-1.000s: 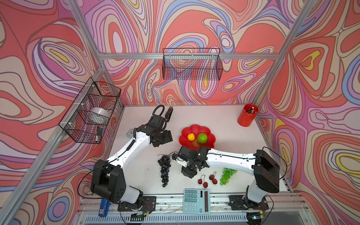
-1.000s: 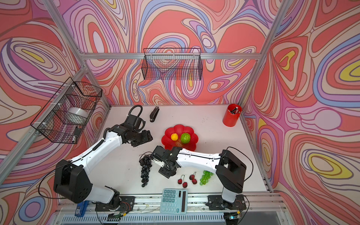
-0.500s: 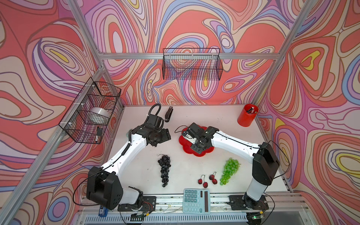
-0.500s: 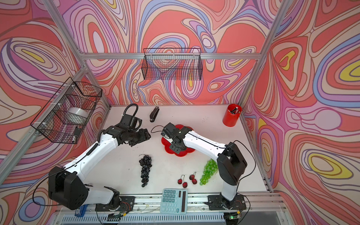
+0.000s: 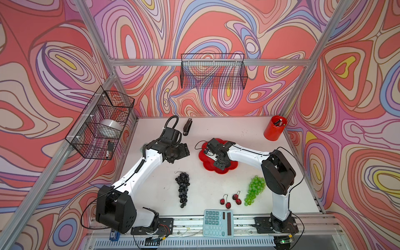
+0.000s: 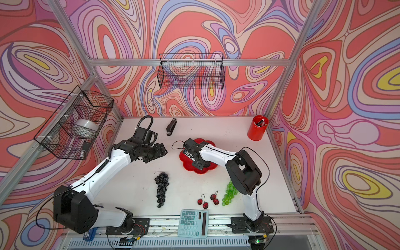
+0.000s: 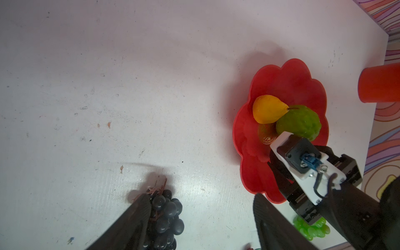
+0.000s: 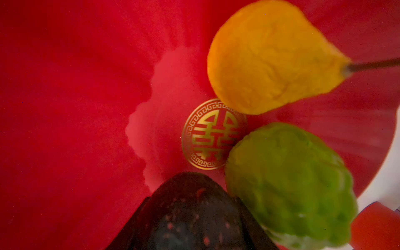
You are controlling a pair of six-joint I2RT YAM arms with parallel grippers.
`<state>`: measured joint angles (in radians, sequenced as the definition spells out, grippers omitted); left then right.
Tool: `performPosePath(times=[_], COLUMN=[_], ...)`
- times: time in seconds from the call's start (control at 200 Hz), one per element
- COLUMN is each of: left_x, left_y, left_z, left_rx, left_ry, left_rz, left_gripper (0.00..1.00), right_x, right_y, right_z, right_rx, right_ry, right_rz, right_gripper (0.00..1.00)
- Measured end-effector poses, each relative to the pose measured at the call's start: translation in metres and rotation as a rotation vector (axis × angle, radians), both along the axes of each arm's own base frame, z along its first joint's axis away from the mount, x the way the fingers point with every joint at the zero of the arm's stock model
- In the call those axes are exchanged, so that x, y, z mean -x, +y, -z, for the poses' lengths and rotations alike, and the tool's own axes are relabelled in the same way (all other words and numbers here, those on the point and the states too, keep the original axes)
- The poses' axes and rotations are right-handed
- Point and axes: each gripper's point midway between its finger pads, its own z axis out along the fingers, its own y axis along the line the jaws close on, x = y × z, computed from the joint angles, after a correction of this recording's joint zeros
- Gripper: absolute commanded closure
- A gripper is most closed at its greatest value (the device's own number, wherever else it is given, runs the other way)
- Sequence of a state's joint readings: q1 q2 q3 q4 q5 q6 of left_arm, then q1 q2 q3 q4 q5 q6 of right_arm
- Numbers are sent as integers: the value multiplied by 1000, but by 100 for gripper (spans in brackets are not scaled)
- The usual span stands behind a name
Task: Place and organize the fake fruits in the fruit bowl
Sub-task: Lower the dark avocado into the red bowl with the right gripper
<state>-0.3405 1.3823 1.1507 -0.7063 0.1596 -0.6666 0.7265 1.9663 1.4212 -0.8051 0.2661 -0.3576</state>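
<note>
The fruit bowl (image 5: 203, 155), a red scalloped dish with a gold emblem (image 8: 207, 134), holds the small yellow fruit (image 7: 269, 109) and the bumpy lime-green ball (image 7: 299, 122). My right gripper (image 5: 218, 161) hangs low over the bowl's near side, shut on the dark avocado (image 8: 190, 216), which sits beside the green ball (image 8: 290, 184). My left gripper (image 7: 201, 201) stands open and empty left of the bowl, above the table. The dark purple grape bunch (image 5: 183, 191), green grape bunch (image 5: 254, 190) and red stemmed berries (image 5: 230, 199) lie on the table nearer the front.
A tall red cup (image 5: 275, 127) with pens stands at the back right corner. A black stapler (image 5: 187, 126) lies at the back, behind my left arm. A teal calculator (image 5: 218, 223) rests on the front edge. Wire baskets (image 5: 213, 71) hang on the walls.
My right arm swung from the table's front middle up to the bowl, carrying the avocado. My left arm barely moved.
</note>
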Motion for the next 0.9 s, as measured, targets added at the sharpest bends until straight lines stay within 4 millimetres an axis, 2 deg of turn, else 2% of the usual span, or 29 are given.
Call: performPosePath(times=[0.17,0.391,0.566,0.811,0.901], left_x=[0,5,6,7,8], left_y=[0,2,3,3,4], left_z=[1,7,0,-5,-4], left_rx=[4,4,10,14,13], left_ry=[3,18,-5,-18,-14], left_rz=[-8,-17,-19,-19,-18], left_gripper=[22,22,21,17,15], right_x=[-3,-5,-5,-10,-11], right_y=[1,-4,-5,-2,-2], right_z=[0,11,18,16,15], right_rx=[-5,13,25,24,26], right_ry=[-9,12,28,18,12], right_rz=[-6,-3,-6,-10,-9], right_gripper=[53,46,43,26,24])
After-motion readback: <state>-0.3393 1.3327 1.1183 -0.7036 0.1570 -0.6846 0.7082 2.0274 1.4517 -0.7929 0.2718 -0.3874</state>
